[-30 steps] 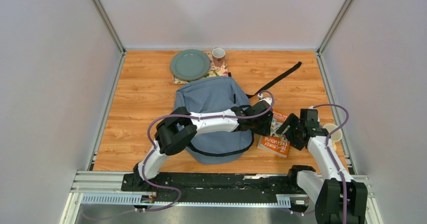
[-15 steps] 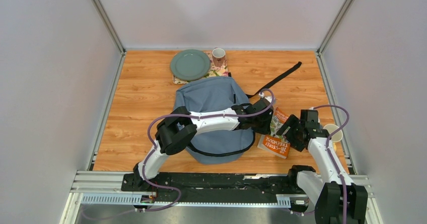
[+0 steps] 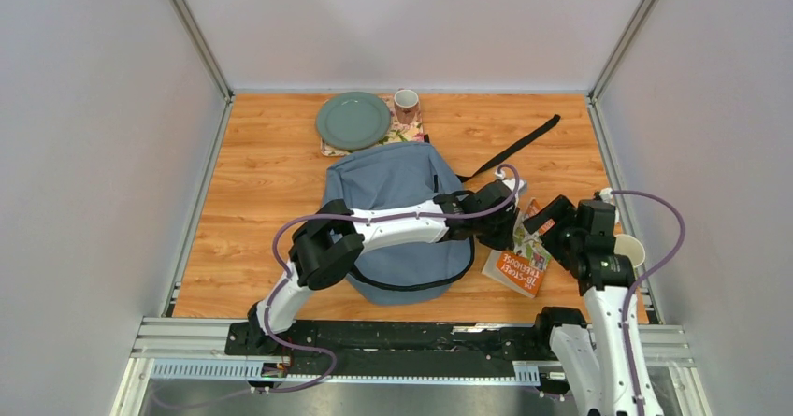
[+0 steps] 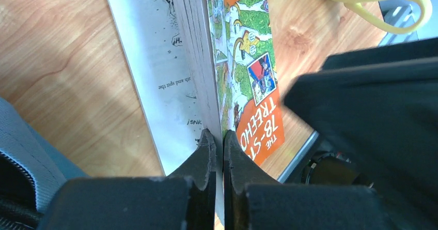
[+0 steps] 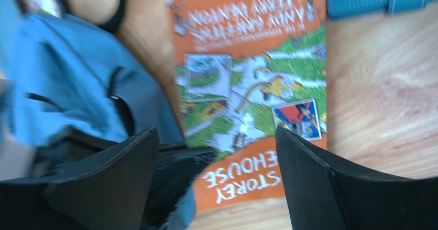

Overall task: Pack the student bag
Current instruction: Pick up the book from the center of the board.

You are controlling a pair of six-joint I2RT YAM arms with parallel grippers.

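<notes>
The book (image 4: pixel 243 75), pinched thinly by the left claw (image 4: pixel 223 137) while the right claw (image 5: pixel 216 137) is wide, is best lifted slowly into the bag (image 3: pixel 393 182).

Bench (image 3: pixel 271 182): rectangular top in warm wood-grain laminate, under soft, even light. Enclosure: plain pale grey-white panels forming a left wall (image 3: pixel 93 154), back wall (image 3: pixel 411 23) and right wall (image 3: pixel 720 107), joined at the rear corners by slanting aluminium posts (image 3: pixel 192 28), with metal edge strips (image 3: pixel 196 210) along the bench's sides. Near edge: aluminium rail (image 3: pixel 187 346) carrying a black track (image 3: pixel 421 334), with a pale toothed strip (image 3: pixel 215 369) just below.
</notes>
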